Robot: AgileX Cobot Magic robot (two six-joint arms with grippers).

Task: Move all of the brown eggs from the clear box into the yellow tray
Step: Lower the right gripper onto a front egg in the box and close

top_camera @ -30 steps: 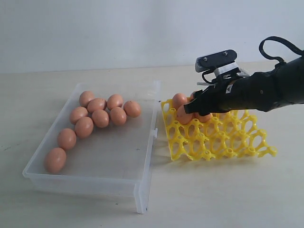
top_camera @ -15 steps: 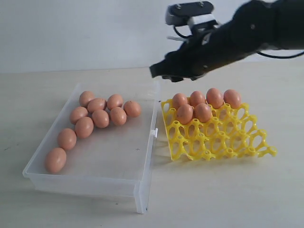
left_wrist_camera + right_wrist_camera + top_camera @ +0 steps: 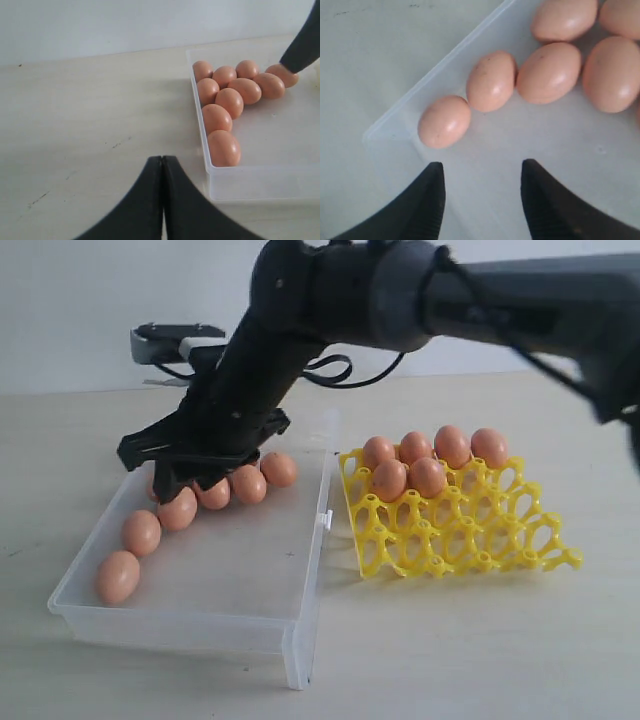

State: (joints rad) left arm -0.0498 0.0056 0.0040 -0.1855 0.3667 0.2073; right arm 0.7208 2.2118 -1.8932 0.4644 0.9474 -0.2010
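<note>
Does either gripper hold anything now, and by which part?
Nothing is held. The right gripper hangs open above smooth orange-brown eggs in the shallow clear plastic box; the left gripper is shut, empty.

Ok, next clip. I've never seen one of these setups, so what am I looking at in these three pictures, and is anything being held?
This is a robot with two arms, each ending in a two-fingered gripper. The wide picture comes from a camera standing off the arms. The other two come from cameras on the wrists, looking out past the fingers. On the pale table lie a clear box and a yellow tray. The box holds brown eggs, ten by the left wrist view, and the tray has six more in its back rows. The right gripper reaches across and hovers over the eggs in the box, fingers apart, nothing between them. The left gripper is shut and empty, off to the side of the box.
</note>
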